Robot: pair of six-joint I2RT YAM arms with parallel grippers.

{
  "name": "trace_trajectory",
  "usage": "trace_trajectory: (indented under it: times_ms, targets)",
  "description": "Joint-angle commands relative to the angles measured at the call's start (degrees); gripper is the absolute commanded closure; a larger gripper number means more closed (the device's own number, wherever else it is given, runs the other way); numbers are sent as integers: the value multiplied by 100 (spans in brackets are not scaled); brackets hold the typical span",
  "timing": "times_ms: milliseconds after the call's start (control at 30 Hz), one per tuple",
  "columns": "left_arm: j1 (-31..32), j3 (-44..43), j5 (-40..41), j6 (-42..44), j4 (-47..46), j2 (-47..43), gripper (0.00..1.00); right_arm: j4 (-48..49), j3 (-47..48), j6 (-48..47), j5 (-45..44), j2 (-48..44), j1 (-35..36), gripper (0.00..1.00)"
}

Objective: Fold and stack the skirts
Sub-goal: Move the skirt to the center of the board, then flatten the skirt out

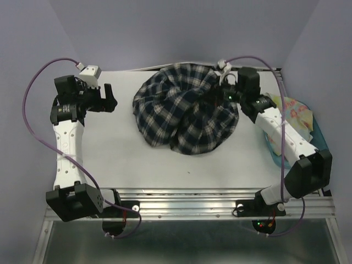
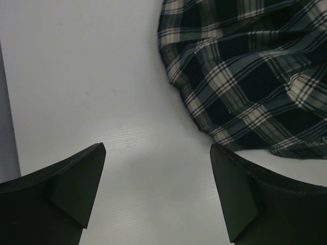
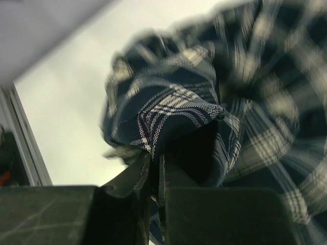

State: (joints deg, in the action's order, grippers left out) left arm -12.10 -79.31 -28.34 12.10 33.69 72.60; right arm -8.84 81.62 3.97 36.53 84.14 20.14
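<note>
Surface [image 1: 148,165] is lying open left of plaid skirt [image 1: 181,113], left claw [image 1: 111,98] hovering spread over it; right claw [image 1: 219,98] is pinching skirt's far-right edge.

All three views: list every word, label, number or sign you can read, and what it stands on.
None: no readable text in any view.
The plaid skirt shows only its checks, the flowered cloth only its print; the table, the left gripper and the right gripper show no label.
</note>
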Motion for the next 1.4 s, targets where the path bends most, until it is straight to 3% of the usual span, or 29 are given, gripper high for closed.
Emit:
trace_trajectory:
  times_ms: [0, 100, 133, 200, 233, 300, 333, 467, 600, 900, 1200, 1367]
  targets:
    - [-3, 319, -268, 1021, 268, -386, 6, -1151, -1164, -1605, 153, -573, -37, 99]
    - [93, 530, -357, 1689, 497, -422, 7, -1725, -1955, -2250, -146, -775, -37, 99]
    - [241, 574, -313, 1899, 515, -404, 7, -1839, -2114, -2329, -199, -933, -37, 93]
    - [453, 680, -198, 2007, 481, -378, 8, -2156, -2484, -2418, -217, -1092, -37, 65]
    - [593, 689, -111, 2042, 454, -343, 9, -2235, -2554, -2418, -226, -1232, -37, 36]
    - [1076, 689, 90, 2016, 253, -290, 9, -2489, -2642, -2340, -357, -1373, -37, 9]
    - [1217, 680, 152, 1990, 182, -203, 9, -2552, -2669, -2330, -514, -1539, -37, 7]
    - [2305, 321, 390, 1945, -64, 315, 9, -3034, -2748, -2365, -718, -1926, -37, 4]
    - [2974, -101, 662, 1919, -318, 1079, 12, -3150, -2705, -1954, -901, -1972, -37, 8]
    - [4038, -1780, 961, 1164, -670, 3205, 28, -2464, -2731, -897, -1694, -981, -625, 30]
    - [4462, -2414, 1560, 909, -951, 4385, 31, -2465, -2836, -810, -1351, -539, -625, 32]
    - [4707, -2519, 1621, 926, -1224, 4631, 28, -2333, -2950, -801, -1263, -565, -625, 42]
